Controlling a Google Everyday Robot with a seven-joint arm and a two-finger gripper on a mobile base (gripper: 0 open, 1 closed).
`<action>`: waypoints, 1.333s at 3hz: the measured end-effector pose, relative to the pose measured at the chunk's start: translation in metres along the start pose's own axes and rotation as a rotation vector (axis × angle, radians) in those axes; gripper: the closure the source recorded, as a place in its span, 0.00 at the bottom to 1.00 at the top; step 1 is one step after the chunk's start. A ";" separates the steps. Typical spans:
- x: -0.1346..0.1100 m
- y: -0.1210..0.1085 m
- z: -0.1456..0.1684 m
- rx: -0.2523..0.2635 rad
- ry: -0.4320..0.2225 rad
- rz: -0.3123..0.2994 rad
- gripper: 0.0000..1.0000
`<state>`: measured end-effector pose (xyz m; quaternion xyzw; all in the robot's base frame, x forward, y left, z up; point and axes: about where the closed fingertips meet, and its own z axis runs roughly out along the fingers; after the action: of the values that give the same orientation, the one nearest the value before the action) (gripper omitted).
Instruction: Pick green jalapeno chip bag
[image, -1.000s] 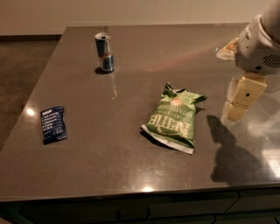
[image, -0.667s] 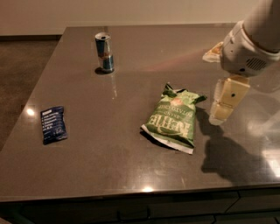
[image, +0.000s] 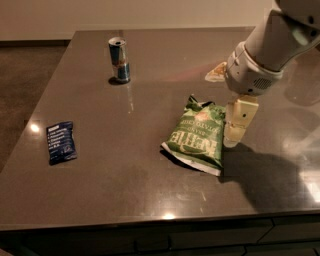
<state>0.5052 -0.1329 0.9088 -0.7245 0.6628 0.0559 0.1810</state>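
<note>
The green jalapeno chip bag (image: 196, 134) lies flat on the dark table (image: 125, 170), right of the middle, its white lettering upside down to the camera. My gripper (image: 234, 131) hangs from the white arm (image: 265, 52) at the bag's right edge, its pale tip well above the table beside the middle of that edge. It holds nothing that I can see.
A blue and silver drink can (image: 119, 59) stands upright at the back left. A small dark blue flat packet (image: 61, 141) lies near the left edge. My gripper's other finger shows beside the arm. The table's front edge runs along the bottom.
The arm and gripper have moved left, from well right of the bag to its right edge. The bag, can and packet have not moved.
</note>
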 end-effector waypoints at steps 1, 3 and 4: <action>-0.006 0.003 0.017 -0.043 0.001 -0.060 0.00; -0.004 0.015 0.049 -0.124 0.081 -0.192 0.25; -0.002 0.015 0.054 -0.140 0.112 -0.224 0.54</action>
<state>0.4985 -0.1137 0.8559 -0.8066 0.5815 0.0408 0.0980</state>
